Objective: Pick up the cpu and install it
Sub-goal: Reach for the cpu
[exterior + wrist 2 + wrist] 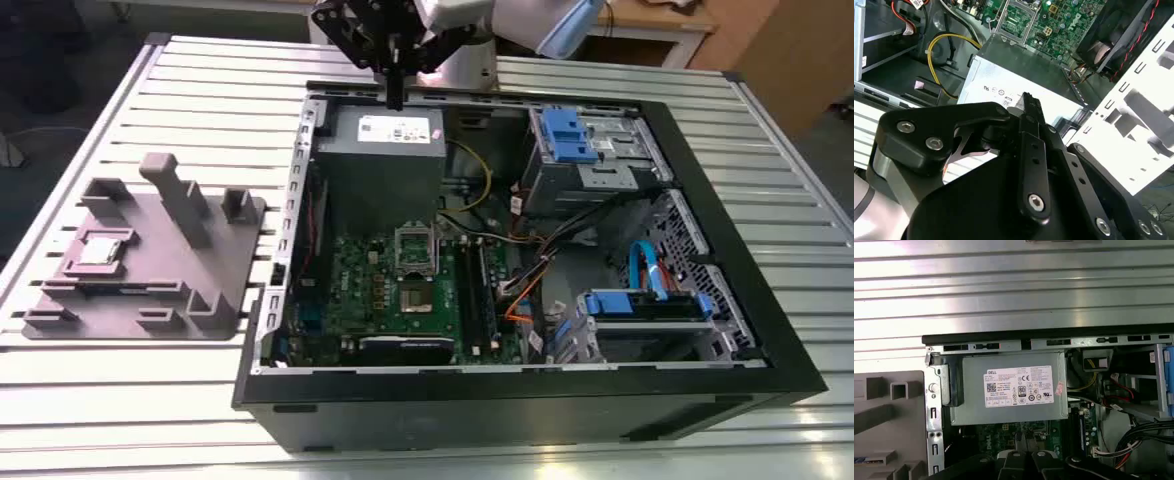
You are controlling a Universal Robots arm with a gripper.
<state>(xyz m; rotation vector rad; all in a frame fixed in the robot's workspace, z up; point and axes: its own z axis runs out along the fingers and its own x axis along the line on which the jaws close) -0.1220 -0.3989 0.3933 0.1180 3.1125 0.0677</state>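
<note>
The tool (396,102) hangs over the far edge of the computer case (534,410), just above the grey power box (380,150) inside the case. Its fingers are pressed together and hold nothing. The cpu (102,250) lies in the grey tray (214,290) on the desk (200,80), beside the case on the exterior view's left, well apart from the tool. The socket (416,250) sits on the green board (354,275) inside the case.

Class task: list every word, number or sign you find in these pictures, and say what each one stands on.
White label on the power supply: a "DELL" logo, a QR code, certification marks, one with a large "80", and fine print too small to read reliably.
Motherboard: "DELL" in white; other markings too small to read.
cpu in the grey tray: no print legible.
</note>
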